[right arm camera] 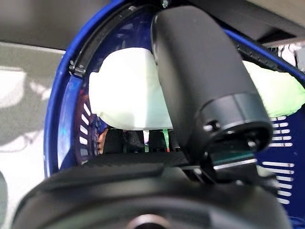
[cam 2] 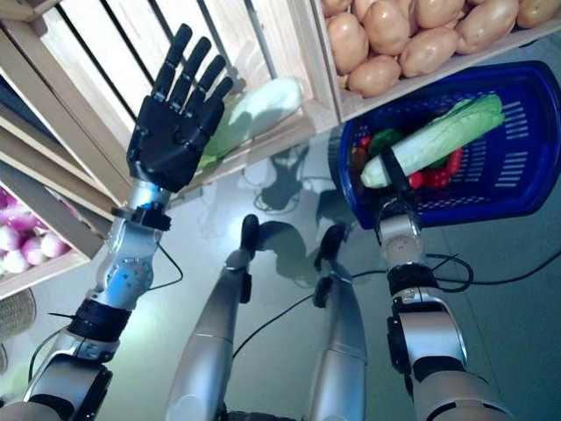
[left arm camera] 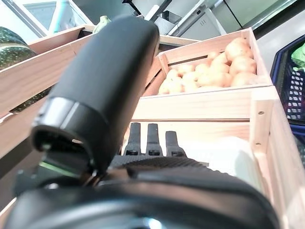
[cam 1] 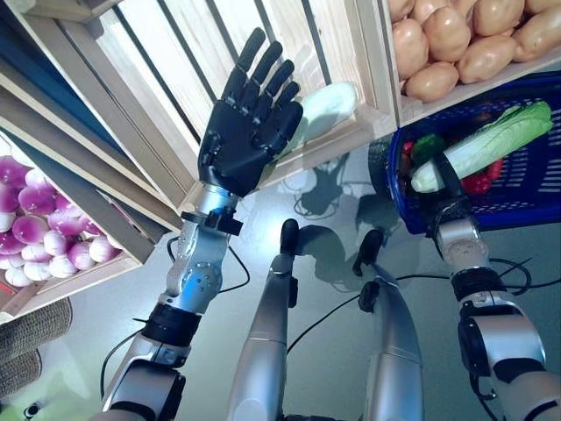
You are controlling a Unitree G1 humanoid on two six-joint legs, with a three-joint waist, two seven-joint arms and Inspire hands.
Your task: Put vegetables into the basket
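Right hand (cam 2: 396, 195) grips a long, leafy cabbage (cam 2: 438, 140) by its firm white stem over the blue basket (cam 2: 526, 189); the leaves probably bruise. Left hand (cam 1: 250, 118) open above a crate (cam 1: 166, 53).

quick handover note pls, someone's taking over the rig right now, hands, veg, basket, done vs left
Left hand: open, fingers straight, raised over the slatted wooden crate, just short of the pale green cabbage lying in it.
Right hand: at the blue basket, thumb over the napa cabbage; it still grips the cabbage.
Done: napa cabbage held over the basket, above red and green vegetables.
Left: the right hand's release; the crate cabbage looks like the next pick. Potatoes and purple onions are in neighbouring crates.
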